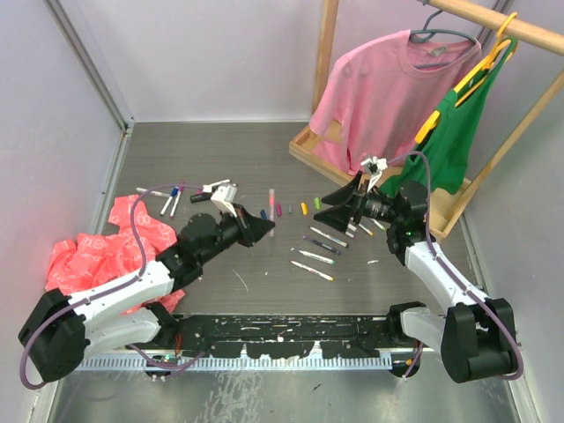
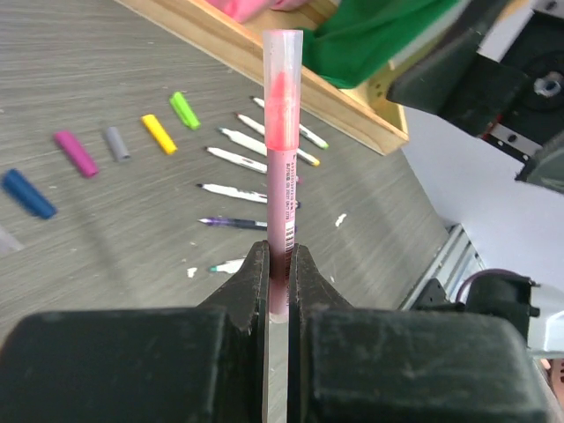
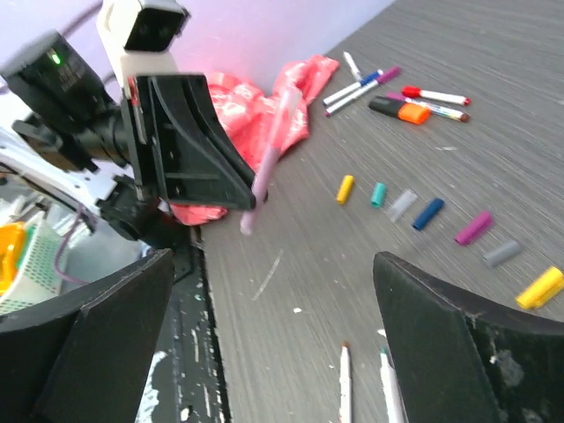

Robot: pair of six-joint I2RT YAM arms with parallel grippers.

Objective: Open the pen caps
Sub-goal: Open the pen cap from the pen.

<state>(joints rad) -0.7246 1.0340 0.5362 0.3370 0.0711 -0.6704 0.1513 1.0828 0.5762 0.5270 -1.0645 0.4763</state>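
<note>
1. Top external view: the table (image 1: 220, 159) is being hemmed by walls (image 1: 53, 132) left and behind and a rack (image 1: 304, 145) at back right; open tabletop is being left rearward.
2. A pen (image 2: 282, 159) is being pinched low by the left gripper (image 2: 279, 264), roughly upright, cap (image 2: 283, 53) on top.
3. The right gripper (image 3: 273, 260) is being held spread wide, empty, facing the pen, apart from it.
4. Loose caps (image 2: 159, 134) are being left in a row between the grippers.

Caps (image 1: 303, 209) row behind pens (image 1: 315, 256); rack (image 1: 328, 44) far right.
</note>
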